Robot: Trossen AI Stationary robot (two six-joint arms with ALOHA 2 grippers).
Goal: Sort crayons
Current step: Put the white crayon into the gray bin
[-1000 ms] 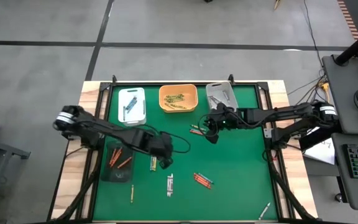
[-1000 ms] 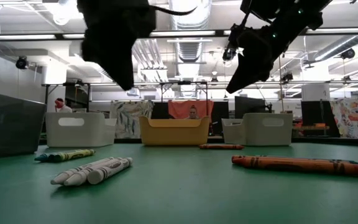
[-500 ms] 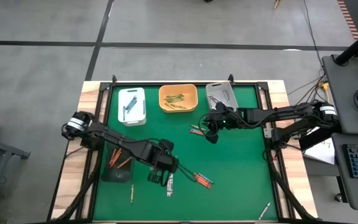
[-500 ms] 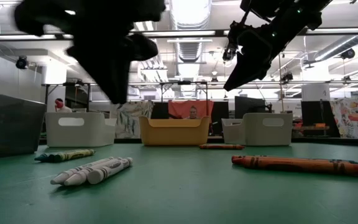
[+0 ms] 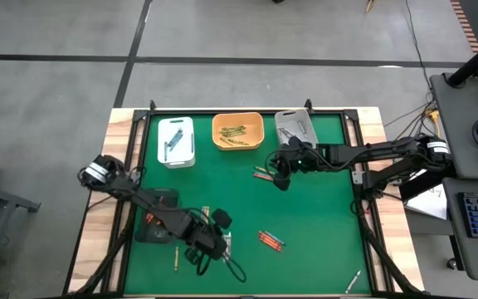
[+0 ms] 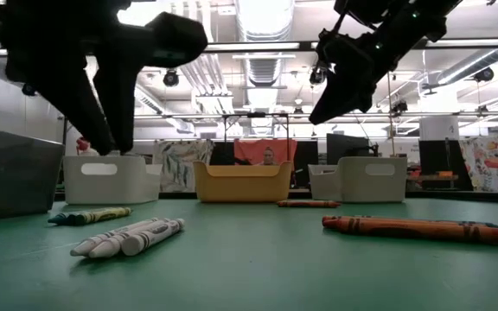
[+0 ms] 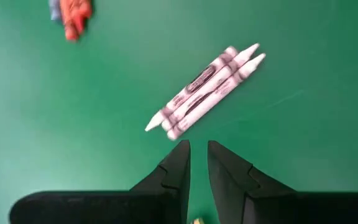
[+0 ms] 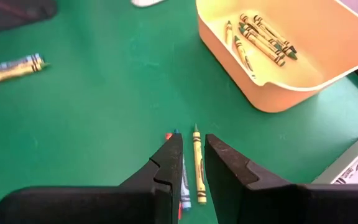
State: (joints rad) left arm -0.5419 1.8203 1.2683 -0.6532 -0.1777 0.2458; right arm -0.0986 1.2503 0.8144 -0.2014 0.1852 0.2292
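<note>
1. My left hand (image 7: 194,163) hangs over the front part of the green worktop (image 5: 305,216), fingers (image 7: 176,168) nearly together with a thin gap, nothing between them.
2. Just past its fingertips lie three grey-white crayons (image 7: 205,91), side by side and touching, flat on the worktop; in the low view the same bundle (image 6: 128,237) sits front left.
3. Red-orange crayons (image 7: 72,14) show at the edge of the left wrist view, well apart from the white ones.
4. My right hand (image 8: 193,163) is raised over the back middle of the worktop (image 5: 282,178), fingers (image 8: 169,165) close with a slim gap, holding nothing.
5. Below it lie a yellow-olive crayon (image 8: 197,165) and, beside it, a dark blue one (image 8: 184,180) with a red tip (image 8: 168,135) showing next to that; all partly hidden by my fingers.
6. Orange tray (image 8: 303,74) near the right hand holds several yellow-olive crayons (image 8: 260,37).
7. Grey tray (image 5: 295,126) beside it has grey-white crayons inside; count unclear.
8. White tray (image 5: 176,141) at back left holds a dark blue-grey crayon or two.
9. Dark tray (image 5: 158,216) on the left side holds red-orange crayons (image 5: 150,218).
10. Loose on the worktop: a pair of red-orange crayons (image 5: 270,241) right of centre, a single yellow-olive one (image 5: 175,257) front left, a pale one (image 5: 353,281) at the front right corner, and a blue and yellow-olive bundle (image 8: 12,68).
</note>
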